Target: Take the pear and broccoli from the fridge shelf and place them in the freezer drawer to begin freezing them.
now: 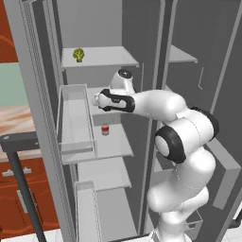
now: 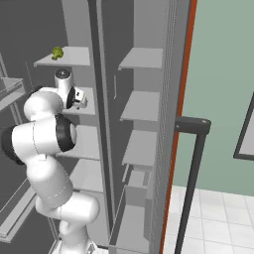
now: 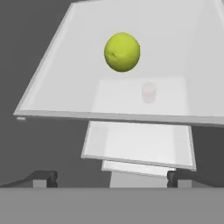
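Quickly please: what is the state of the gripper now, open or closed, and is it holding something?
Gripper: open and empty; the pear lies ahead of it on the fridge shelf, not yet touched.

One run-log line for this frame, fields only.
phase: reaching for pear | pincer: open, empty, short of the fruit | pear: on fridge shelf | broccoli: shelf above

I see the pear (image 3: 122, 51), smooth, round, yellow-green, resting on a pale fridge shelf (image 3: 52, 94), the broccoli (image 1: 78, 55), lumpy dark green with olive patches, sitting on the top shelf (image 1: 106, 57)
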